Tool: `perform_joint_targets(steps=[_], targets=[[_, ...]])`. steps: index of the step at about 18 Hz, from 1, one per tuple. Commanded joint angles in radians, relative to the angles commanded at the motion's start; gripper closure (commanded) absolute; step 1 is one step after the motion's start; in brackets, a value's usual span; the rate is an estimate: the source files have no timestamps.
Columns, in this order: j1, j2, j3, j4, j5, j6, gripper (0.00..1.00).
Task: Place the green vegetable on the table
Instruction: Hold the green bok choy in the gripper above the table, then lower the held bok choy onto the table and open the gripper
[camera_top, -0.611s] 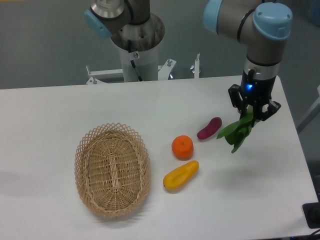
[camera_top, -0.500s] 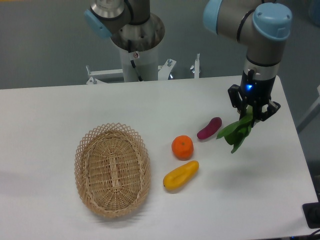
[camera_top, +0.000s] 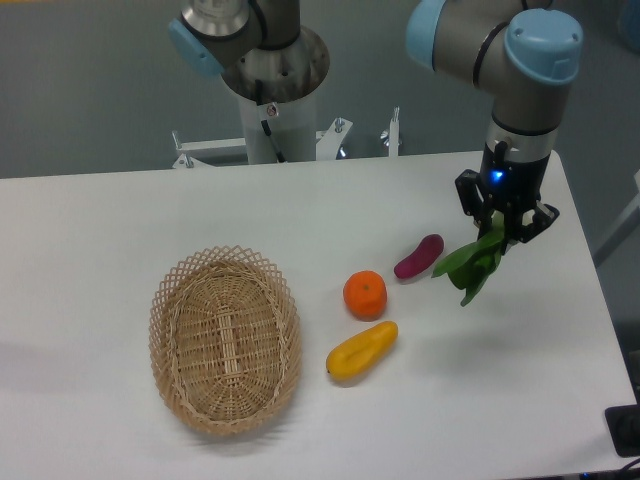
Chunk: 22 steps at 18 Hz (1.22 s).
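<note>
The robot's tool (camera_top: 505, 222) is clenched on the stalk end of the green vegetable (camera_top: 472, 266), whose leaves droop down and to the tool's left, seemingly above the white worktop (camera_top: 520, 380); just left of the leaf tips lies a purple piece (camera_top: 418, 256); released here, the limp leaves could brush or knock it; a drop from height might let the vegetable roll.
</note>
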Motion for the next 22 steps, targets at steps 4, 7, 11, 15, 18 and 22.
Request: perform_joint_targets(steps=[4,7,11,15,18,22], targets=[[0.04,0.003,-0.047,0.0,0.0,0.097,0.61],[0.066,0.003,-0.094,0.026,0.0,0.184,0.61],[0.089,-0.044,-0.147,0.138,0.003,0.251,0.61],[0.121,-0.149,-0.141,0.21,0.003,0.31,0.61],[0.123,-0.169,-0.152,0.224,0.003,0.308,0.61],[0.133,-0.175,-0.16,0.224,0.003,0.298,0.55]])
